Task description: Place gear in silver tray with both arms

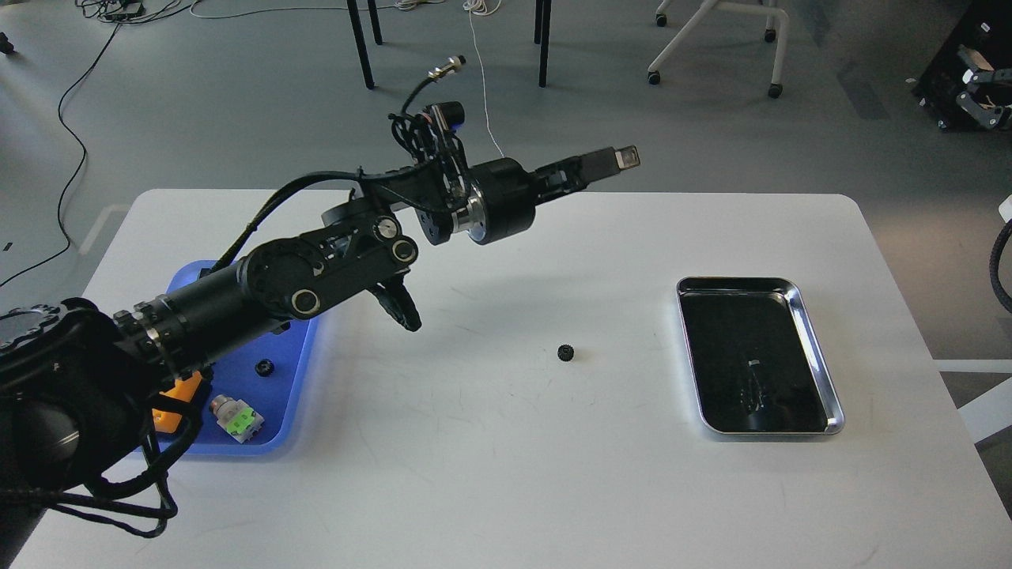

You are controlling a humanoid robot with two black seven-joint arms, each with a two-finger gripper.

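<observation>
Gear (pixel 565 352): lay alone on white table (pixel 490 474), approx. midway btwn blue tray (pixel 296 379) and silver tray (pixel 794 292), touching neither; likely staged there as a handover spot for the other arm.
Silver tray: stood right of gear, bottom bare, no gear in it yet.
Left gripper (pixel 613 162): hung well above and behind gear, pointing away from it; seen edge-on, so opening couldn't be told; nothing seen in it.
Right arm: gripper out of view.
Blue tray: left of gear, held 2nd small black gear (pixel 264 367) plus other parts.

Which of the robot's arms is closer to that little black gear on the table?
Left. Its gripper hangs raised above the table, up and behind the gear. The right arm barely shows at the right edge, beyond the silver tray.
</observation>
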